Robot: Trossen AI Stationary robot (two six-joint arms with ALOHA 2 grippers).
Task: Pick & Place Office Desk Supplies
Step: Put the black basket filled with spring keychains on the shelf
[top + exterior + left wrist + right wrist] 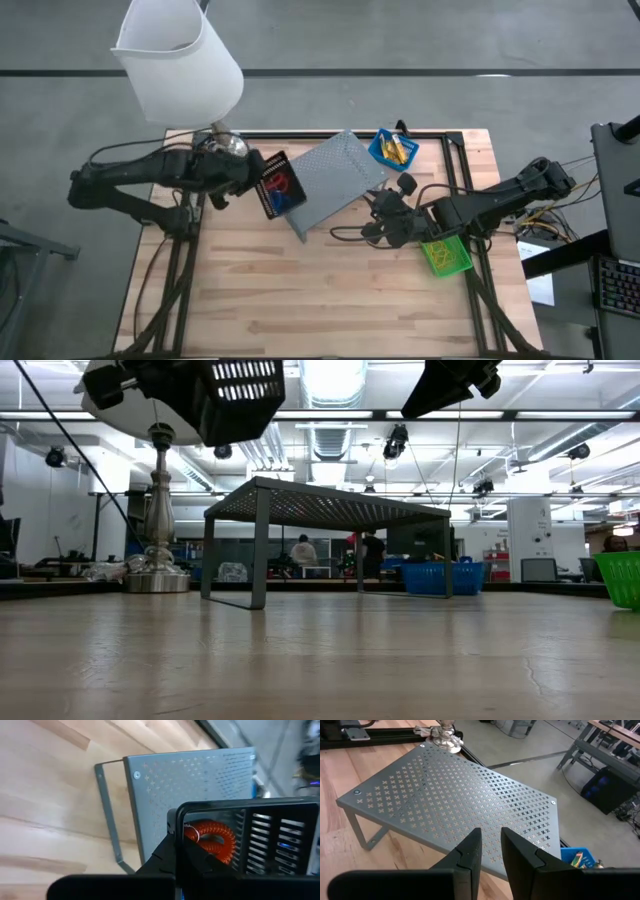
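Observation:
My left gripper [256,178] is shut on the black bin [279,188], held in the air near the lamp, high up in the low view [215,395]. Red loops [212,837] and a blue one [291,204] lie inside it. The blue bin [393,148] holds yellow oblong pieces [399,152] and stands at the far edge, beside the grey perforated shelf [335,178]. The green bin [445,254] stands near the right edge. My right gripper [385,217] hovers between the shelf and the green bin. Its fingers [490,845] are open by a narrow gap and hold nothing. My left gripper holds the black bin by one side wall at its rim [173,820], pinched between the two fingers [162,857]. It slants down from the table's left. The bin is lifted clear of the table, its open side up, with the loops inside.
The white-shaded lamp [185,62] stands on its metal base [157,575] at the far left corner, close behind the left arm. The grey shelf stands on legs [258,550] in the middle of the far half. The near half of the wooden table [320,300] is bare but for the green bin.

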